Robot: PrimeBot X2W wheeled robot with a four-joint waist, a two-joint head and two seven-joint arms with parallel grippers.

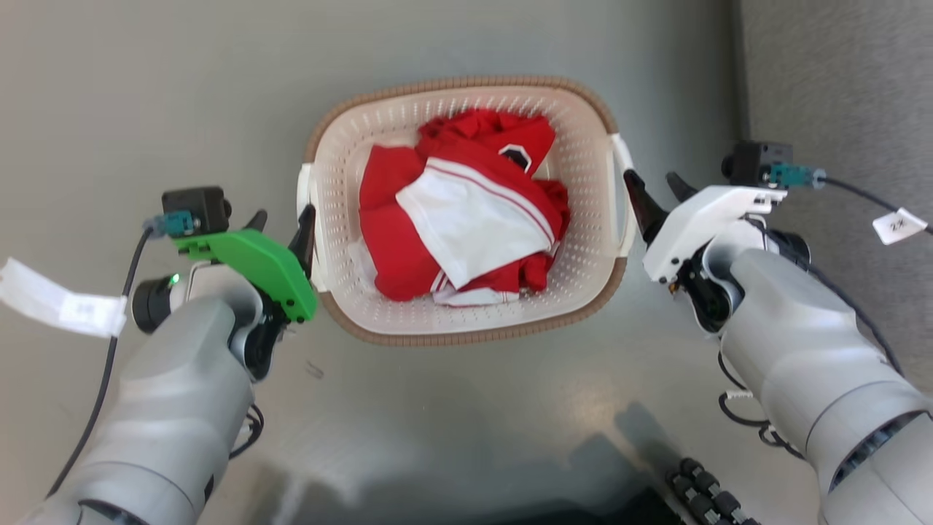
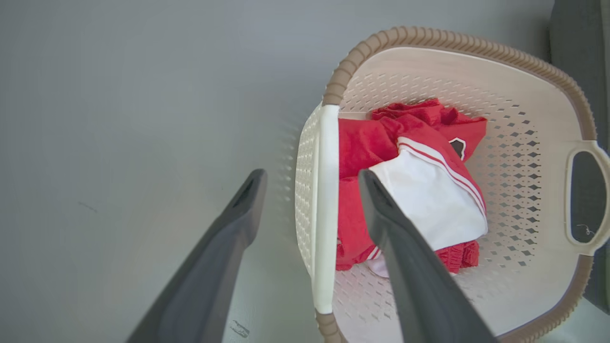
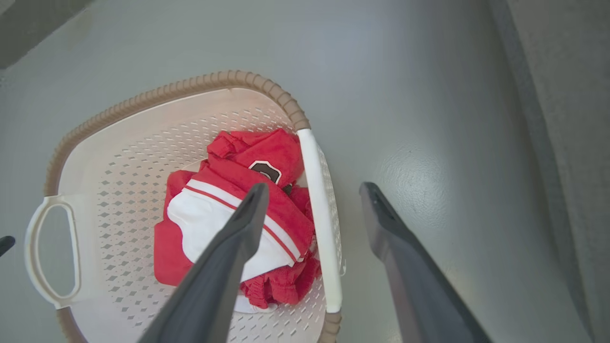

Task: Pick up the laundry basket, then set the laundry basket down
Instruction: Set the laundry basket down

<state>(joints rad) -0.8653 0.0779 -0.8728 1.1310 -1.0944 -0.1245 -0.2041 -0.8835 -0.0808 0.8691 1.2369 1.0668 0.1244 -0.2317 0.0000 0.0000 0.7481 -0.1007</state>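
Head view: a rounded cream perforated plastic laundry basket with a brown braided rim sits on the grey floor between the arms, holding crumpled red-and-white clothing. The left gripper and right gripper each have their fingers spread apart, straddling a white side handle, one finger inside the basket and one outside.

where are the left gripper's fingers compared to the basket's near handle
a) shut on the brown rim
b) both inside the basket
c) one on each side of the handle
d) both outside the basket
C: in the left wrist view the left gripper is open, with one finger outside the white handle of the laundry basket and the other inside, over the red and white clothes.
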